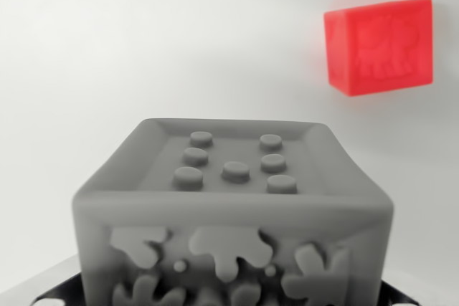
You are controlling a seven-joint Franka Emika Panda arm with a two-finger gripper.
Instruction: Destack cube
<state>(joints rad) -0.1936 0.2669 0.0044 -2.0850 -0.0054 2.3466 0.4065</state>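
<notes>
From the wrist view, the grey cube filled the lower frame, close under the camera, studded face up. The red cube sat apart on the white tabletop, toward the view's upper right. The tool was clamped on the grey cube; its fingers were in view at the bottom corners. I judged a slow, level carry best, setting down clear of the red cube.

A plain white surface fills the background, evenly and softly lit.
</notes>
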